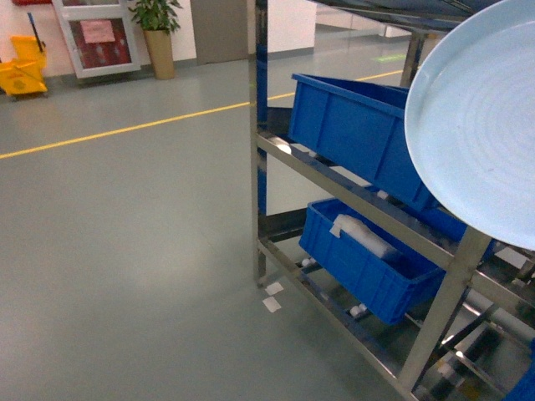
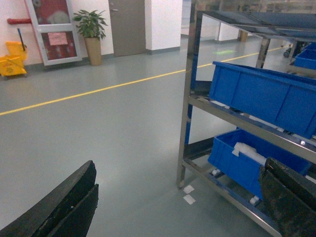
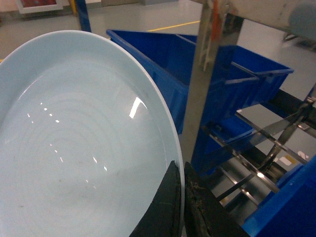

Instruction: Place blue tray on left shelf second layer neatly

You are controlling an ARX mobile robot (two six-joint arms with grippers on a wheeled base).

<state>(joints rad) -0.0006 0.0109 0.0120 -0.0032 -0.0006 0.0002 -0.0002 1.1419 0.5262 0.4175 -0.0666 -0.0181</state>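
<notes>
the blue tray [image 3: 74,148] was carried tilted in the air, its rim pinched between the closed fingers of the right gripper [image 3: 182,197], in front of the left shelf [image 1: 368,209]. the left gripper [image 2: 177,197] hung empty, fingers spread. transport step, judged about midway; which tier counts as second was hard to tell. blue crates [image 1: 359,134] filled the near tiers, so the next move called for levelling the tray over a free rail.

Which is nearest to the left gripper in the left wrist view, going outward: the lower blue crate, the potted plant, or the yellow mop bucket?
From the left gripper:
1. Lower blue crate, right, bottom of the shelf.
2. Potted plant, far wall, upper left.
3. Yellow mop bucket, far left edge.
</notes>
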